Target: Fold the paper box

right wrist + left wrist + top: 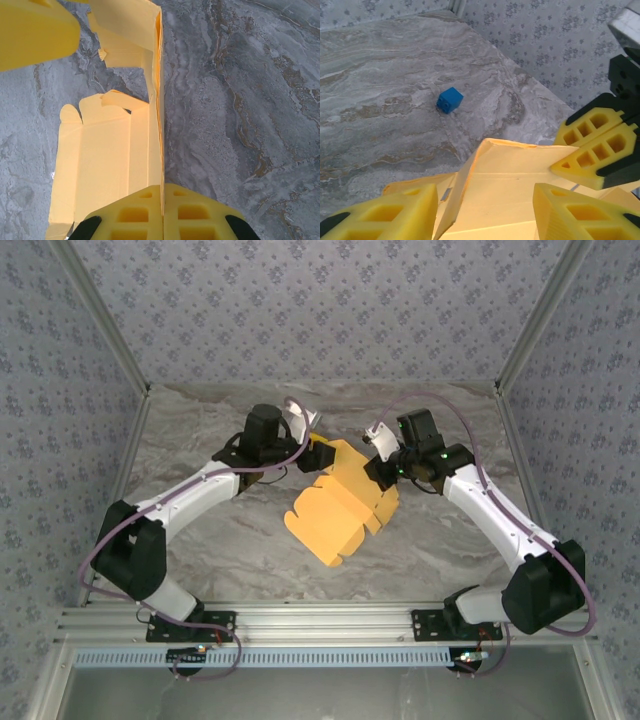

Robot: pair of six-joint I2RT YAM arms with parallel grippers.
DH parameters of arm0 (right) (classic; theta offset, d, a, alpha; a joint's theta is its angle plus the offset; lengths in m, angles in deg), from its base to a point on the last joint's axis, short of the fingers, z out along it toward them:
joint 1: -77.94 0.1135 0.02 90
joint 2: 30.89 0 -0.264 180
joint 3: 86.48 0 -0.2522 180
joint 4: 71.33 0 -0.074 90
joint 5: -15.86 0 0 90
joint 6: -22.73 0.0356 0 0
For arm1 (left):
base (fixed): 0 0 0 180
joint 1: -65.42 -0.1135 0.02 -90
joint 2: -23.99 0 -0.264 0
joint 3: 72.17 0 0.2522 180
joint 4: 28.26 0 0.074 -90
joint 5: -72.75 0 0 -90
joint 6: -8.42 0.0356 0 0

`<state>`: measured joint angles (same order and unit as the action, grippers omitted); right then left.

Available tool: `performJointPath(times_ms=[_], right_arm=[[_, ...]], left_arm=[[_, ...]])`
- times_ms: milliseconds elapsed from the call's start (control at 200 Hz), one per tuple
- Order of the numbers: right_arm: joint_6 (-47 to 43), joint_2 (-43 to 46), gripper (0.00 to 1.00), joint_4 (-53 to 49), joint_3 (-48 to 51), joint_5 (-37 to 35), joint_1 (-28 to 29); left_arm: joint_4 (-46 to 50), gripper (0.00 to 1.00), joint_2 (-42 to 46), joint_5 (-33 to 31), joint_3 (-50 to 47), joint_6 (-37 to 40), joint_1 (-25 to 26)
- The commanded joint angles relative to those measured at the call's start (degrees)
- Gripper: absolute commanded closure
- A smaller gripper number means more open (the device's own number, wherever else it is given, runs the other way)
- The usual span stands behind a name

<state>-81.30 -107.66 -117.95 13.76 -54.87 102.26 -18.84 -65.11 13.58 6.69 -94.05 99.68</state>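
Note:
The paper box [335, 515] is a yellow-orange die-cut sheet held up partly folded above the middle of the table, with one side wall standing upright. My right gripper [163, 210] is shut on the edge of that upright wall [159, 100], at the sheet's right side [383, 472]. My left gripper [314, 453] is at the sheet's far left corner. Its fingers [385, 215] stand apart, straddling a raised flap of the paper box [520, 180] without clamping it. The right gripper's yellow fingers [595, 145] show on the right of the left wrist view.
A small blue cube [449, 100] lies on the marble table [230, 560] beyond the sheet, toward the back wall. Patterned walls and metal posts enclose the table on three sides. Both arm bases sit on the rail at the near edge.

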Motion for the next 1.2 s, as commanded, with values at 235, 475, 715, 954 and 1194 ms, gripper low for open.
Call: performJointPath(times_ms=[235, 475, 715, 954, 1194], right_arm=[[0.7, -0.8, 1.00, -0.6, -1.8, 1.1, 0.1], [1.5, -0.6, 1.00, 0.4, -1.7, 3.1, 0.2], [1.6, -0.3, 1.00, 1.6, -0.7, 4.3, 0.3], [-3.5, 1.4, 1.00, 0.1, -0.6, -2.4, 0.3], [-12.9, 1.3, 1.00, 3.2, 1.4, -10.1, 2.6]], left_arm=[[-1.0, 0.56, 0.0, 7.1, 1.7, 0.3, 1.4], [-2.2, 0.56, -1.9, 7.4, 2.1, -0.7, 1.8], [-4.5, 0.55, -2.7, 9.1, 2.3, -2.3, 2.1], [-2.9, 0.52, 4.7, 4.8, -3.1, -1.9, 0.8], [-1.3, 0.47, 15.2, -3.2, -12.5, -2.7, -2.8]])
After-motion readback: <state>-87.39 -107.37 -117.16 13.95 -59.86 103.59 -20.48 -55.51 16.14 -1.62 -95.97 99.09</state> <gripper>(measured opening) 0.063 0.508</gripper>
